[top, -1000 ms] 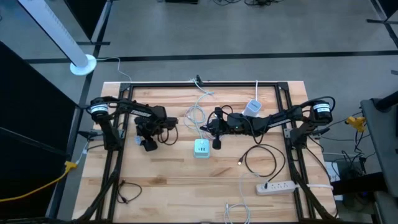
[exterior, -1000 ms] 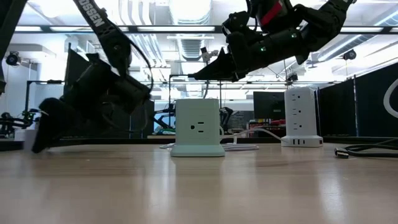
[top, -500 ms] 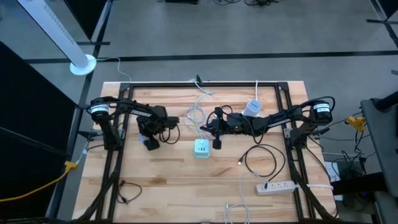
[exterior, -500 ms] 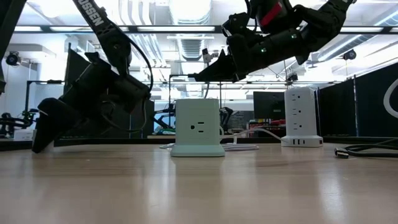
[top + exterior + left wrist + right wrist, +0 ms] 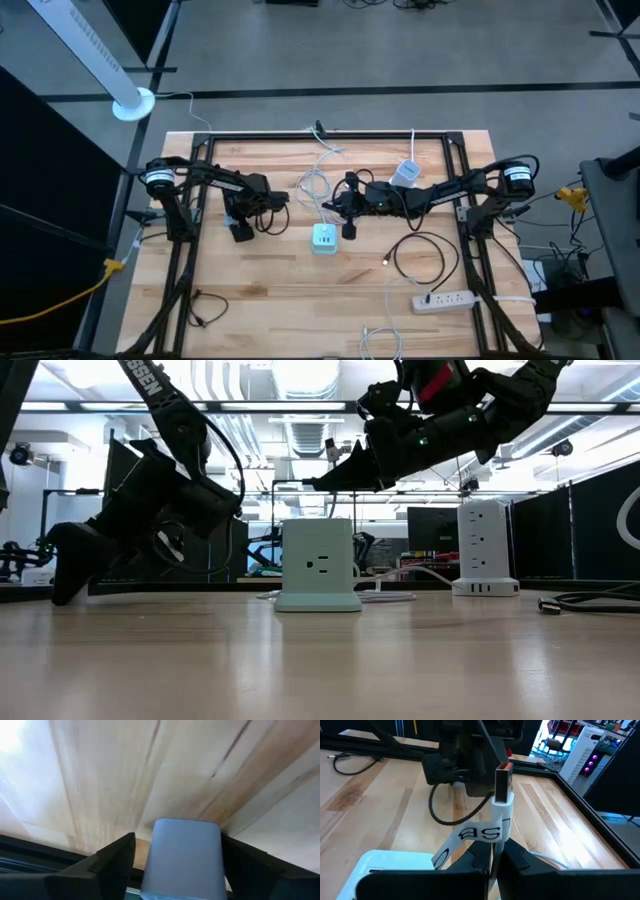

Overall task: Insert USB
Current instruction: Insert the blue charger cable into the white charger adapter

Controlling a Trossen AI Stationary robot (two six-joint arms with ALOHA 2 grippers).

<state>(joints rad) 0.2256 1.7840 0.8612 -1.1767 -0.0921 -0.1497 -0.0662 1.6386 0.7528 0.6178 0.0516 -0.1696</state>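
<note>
The USB plug [image 5: 504,781] is held clenched in the right hand [image 5: 492,851] above the mint power cube [image 5: 324,238], not yet inserted, while the left hand [image 5: 243,230] is spread around a white object.

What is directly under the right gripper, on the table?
The right gripper, shut on a white USB plug, hangs above the pale green power cube, which stands on the wooden table. The cube's USB ports face upward; the table under the cube is covered.
</note>
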